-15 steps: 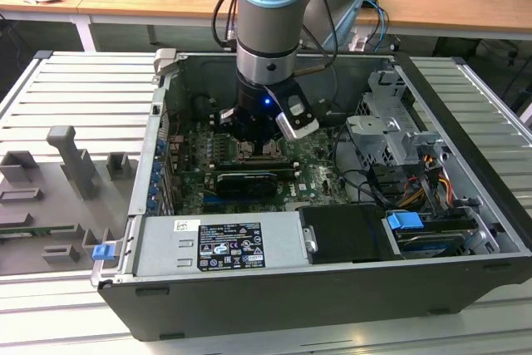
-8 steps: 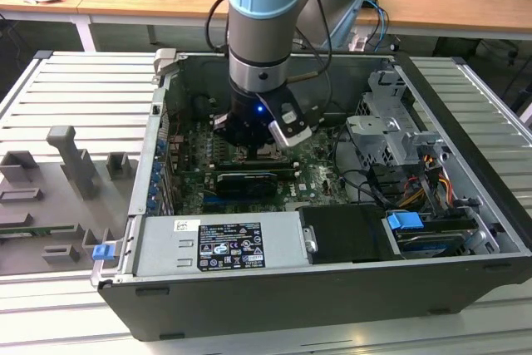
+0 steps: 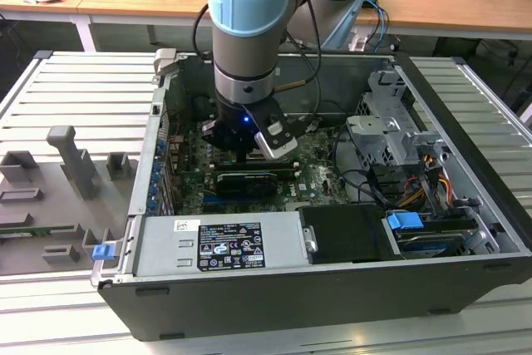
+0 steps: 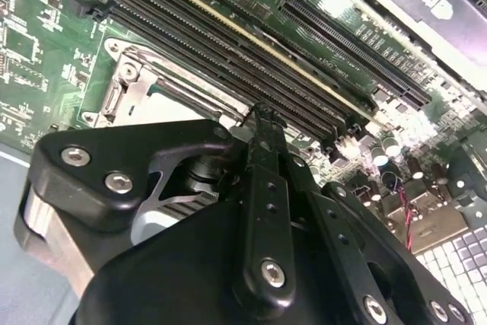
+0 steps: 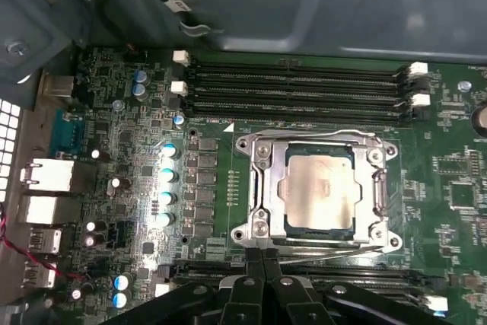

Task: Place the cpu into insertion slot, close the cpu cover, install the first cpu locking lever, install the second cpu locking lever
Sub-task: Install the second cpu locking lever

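fingers together, at socket edge — cpu in insertion slot

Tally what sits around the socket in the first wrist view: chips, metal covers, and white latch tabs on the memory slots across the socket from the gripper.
Pale silver-grey square cpu: 1
Thin square silver metal cpu cover: 1
White plastic latch tabs: 4
Total: 6

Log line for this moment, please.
silver-grey square cpu: seated in socket | silver metal cpu cover: closed | gripper: fingers shut, empty, at socket edge
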Controlling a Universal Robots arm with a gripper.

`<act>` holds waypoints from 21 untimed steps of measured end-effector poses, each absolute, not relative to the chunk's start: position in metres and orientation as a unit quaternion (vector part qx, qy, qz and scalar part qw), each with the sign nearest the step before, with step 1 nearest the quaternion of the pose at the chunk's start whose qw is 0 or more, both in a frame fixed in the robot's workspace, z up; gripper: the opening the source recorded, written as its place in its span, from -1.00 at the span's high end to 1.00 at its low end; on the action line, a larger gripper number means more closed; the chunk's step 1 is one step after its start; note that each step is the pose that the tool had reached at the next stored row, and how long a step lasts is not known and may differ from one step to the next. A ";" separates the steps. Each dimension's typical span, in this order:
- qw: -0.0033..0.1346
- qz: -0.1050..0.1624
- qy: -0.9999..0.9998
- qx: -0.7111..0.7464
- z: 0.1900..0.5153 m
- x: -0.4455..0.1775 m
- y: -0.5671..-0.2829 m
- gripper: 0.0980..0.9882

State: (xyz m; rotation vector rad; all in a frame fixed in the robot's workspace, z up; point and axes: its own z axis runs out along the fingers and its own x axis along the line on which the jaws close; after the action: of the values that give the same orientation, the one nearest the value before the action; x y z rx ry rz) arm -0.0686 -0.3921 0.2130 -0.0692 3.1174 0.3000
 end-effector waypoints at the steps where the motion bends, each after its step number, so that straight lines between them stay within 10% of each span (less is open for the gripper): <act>1: 0.005 0.097 0.995 -0.022 0.212 -0.069 -0.392 0.98; 21: 0.010 0.124 0.992 -0.022 0.200 -0.079 -0.395 0.98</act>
State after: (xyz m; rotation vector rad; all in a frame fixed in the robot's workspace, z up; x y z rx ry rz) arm -0.0787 -0.3947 0.2004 -0.0696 3.0970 0.3868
